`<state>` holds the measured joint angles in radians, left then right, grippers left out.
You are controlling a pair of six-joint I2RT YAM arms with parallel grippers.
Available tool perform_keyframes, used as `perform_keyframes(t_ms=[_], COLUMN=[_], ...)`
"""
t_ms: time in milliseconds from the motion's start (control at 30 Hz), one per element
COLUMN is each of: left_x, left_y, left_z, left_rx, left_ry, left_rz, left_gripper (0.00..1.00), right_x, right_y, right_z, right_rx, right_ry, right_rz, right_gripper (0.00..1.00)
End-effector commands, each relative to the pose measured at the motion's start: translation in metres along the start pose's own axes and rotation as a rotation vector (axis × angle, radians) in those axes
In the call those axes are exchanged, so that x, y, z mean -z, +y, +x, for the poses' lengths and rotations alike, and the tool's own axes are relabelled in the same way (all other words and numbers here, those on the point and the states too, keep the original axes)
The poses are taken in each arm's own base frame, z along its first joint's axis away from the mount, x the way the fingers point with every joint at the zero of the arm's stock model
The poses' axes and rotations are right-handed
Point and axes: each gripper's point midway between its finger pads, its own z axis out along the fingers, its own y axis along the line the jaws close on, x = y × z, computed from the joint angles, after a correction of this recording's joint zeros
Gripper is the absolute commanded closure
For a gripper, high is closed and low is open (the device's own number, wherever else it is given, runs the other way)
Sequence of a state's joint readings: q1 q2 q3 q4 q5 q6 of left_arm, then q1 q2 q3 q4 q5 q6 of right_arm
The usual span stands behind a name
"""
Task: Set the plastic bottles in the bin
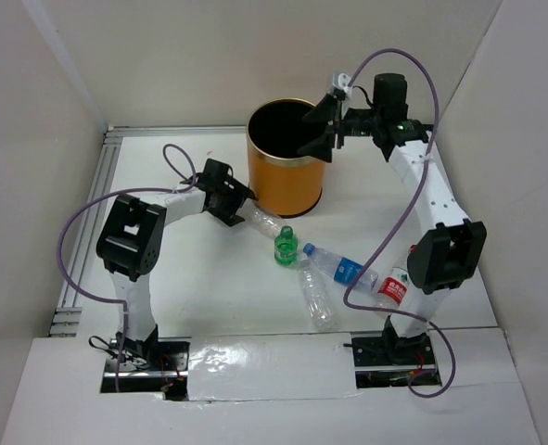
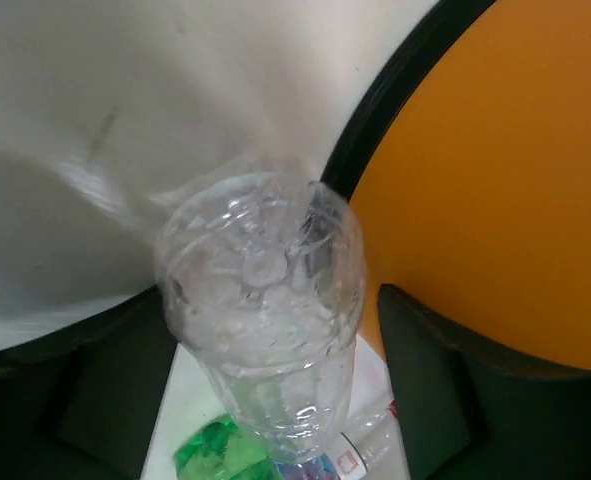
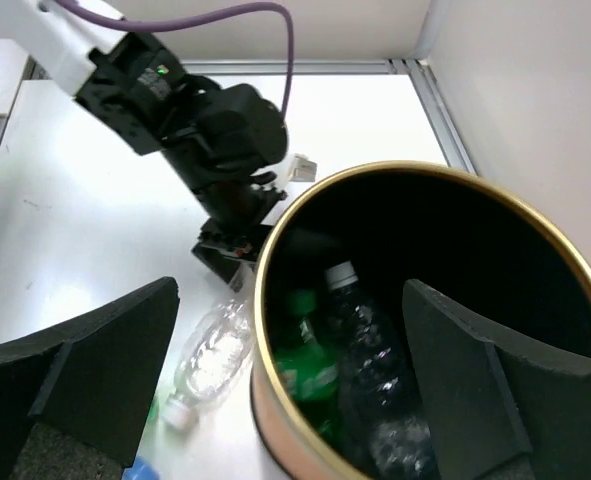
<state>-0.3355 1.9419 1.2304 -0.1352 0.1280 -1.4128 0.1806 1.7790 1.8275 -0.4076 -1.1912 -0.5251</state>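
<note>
The orange bin [image 1: 285,171] stands at the back middle of the table. My right gripper [image 1: 322,130] hangs open over its mouth with nothing between its fingers. In the right wrist view [image 3: 290,295], a green bottle [image 3: 300,365] and a clear white-capped bottle [image 3: 367,350] lie inside the bin [image 3: 275,420]. My left gripper [image 1: 241,206] is low beside the bin, its open fingers on either side of a clear bottle [image 1: 261,221] lying on the table. In the left wrist view [image 2: 275,300], that bottle's base [image 2: 260,300] fills the gap, with a sliver of table showing by the right finger [image 2: 445,380].
A green bottle [image 1: 286,246], a blue-labelled bottle [image 1: 338,267], another clear bottle [image 1: 316,297] and a red-labelled bottle [image 1: 393,288] are in a cluster right of centre. White walls close in the table on three sides, and purple cables loop over both arms.
</note>
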Motion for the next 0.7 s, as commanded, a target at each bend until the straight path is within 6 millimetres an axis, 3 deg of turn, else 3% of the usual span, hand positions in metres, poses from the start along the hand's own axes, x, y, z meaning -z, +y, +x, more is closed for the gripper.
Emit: perform_keyframes(t_ms=[0, 33, 67, 133, 167, 200, 267, 300, 333, 367, 433, 467, 500, 533, 567, 633, 667], left_x=[-0.008, -0.007, -0.007, 0.0, 0.006, 0.012, 0.055, 0.054, 0.068, 0.097, 0.128, 0.145, 0.174, 0.188, 0.209, 0.232, 0.256], left_y=[-0.002, 0.002, 0.003, 0.014, 0.015, 0.015, 0.008, 0.017, 0.01, -0.009, -0.025, -0.036, -0.056, -0.069, -0.092, -0.118, -0.147], left_z=[0.01, 0.016, 0.017, 0.022, 0.022, 0.021, 0.016, 0.017, 0.017, 0.014, 0.012, 0.009, 0.005, 0.0, -0.006, -0.011, -0.014], left_rx=[-0.102, -0.122, -0.155, -0.175, -0.209, -0.232, -0.3, -0.323, -0.359, -0.397, -0.488, -0.512, -0.556, -0.556, -0.569, -0.578, -0.589], left_ry=[0.021, 0.031, 0.041, 0.058, 0.058, 0.045, 0.002, 0.01, 0.0, -0.042, -0.088, -0.121, -0.185, -0.233, -0.286, -0.337, -0.377], left_rz=[-0.059, -0.075, -0.072, -0.089, -0.081, -0.073, -0.03, -0.052, -0.024, 0.044, 0.113, 0.156, 0.233, 0.274, 0.332, 0.393, 0.466], left_gripper=[0.17, 0.25, 0.44, 0.61, 0.76, 0.82, 0.95, 1.0, 1.0, 1.0, 1.0, 1.0, 1.0, 1.0, 1.0, 1.0, 1.0], right_x=[0.021, 0.029, 0.03, 0.043, 0.048, 0.054, 0.07, 0.074, 0.079, 0.085, 0.098, 0.102, 0.103, 0.102, 0.104, 0.104, 0.102], right_y=[0.015, 0.016, 0.02, 0.023, 0.021, 0.021, 0.03, 0.027, 0.029, 0.041, 0.057, 0.077, 0.086, 0.106, 0.117, 0.141, 0.151], right_z=[-0.002, -0.007, -0.009, -0.006, -0.005, 0.002, 0.011, 0.018, 0.028, 0.04, 0.074, 0.083, 0.095, 0.119, 0.124, 0.144, 0.143], right_rx=[-0.032, -0.025, -0.032, -0.045, -0.07, -0.101, -0.184, -0.2, -0.221, -0.281, -0.257, -0.278, -0.195, -0.239, -0.218, -0.234, -0.216], right_ry=[-0.004, -0.008, -0.009, 0.002, 0.012, 0.024, 0.056, 0.067, 0.083, 0.115, 0.165, 0.18, 0.199, 0.218, 0.231, 0.247, 0.249], right_rz=[0.012, 0.03, 0.03, 0.064, 0.092, 0.115, 0.155, 0.175, 0.18, 0.172, 0.156, 0.128, 0.099, 0.07, 0.066, 0.033, 0.015], right_gripper=[0.01, 0.01, 0.01, 0.01, 0.01, 0.01, 0.01, 0.01, 0.01, 0.01, 0.04, 0.09, 0.22, 0.3, 0.4, 0.58, 0.76])
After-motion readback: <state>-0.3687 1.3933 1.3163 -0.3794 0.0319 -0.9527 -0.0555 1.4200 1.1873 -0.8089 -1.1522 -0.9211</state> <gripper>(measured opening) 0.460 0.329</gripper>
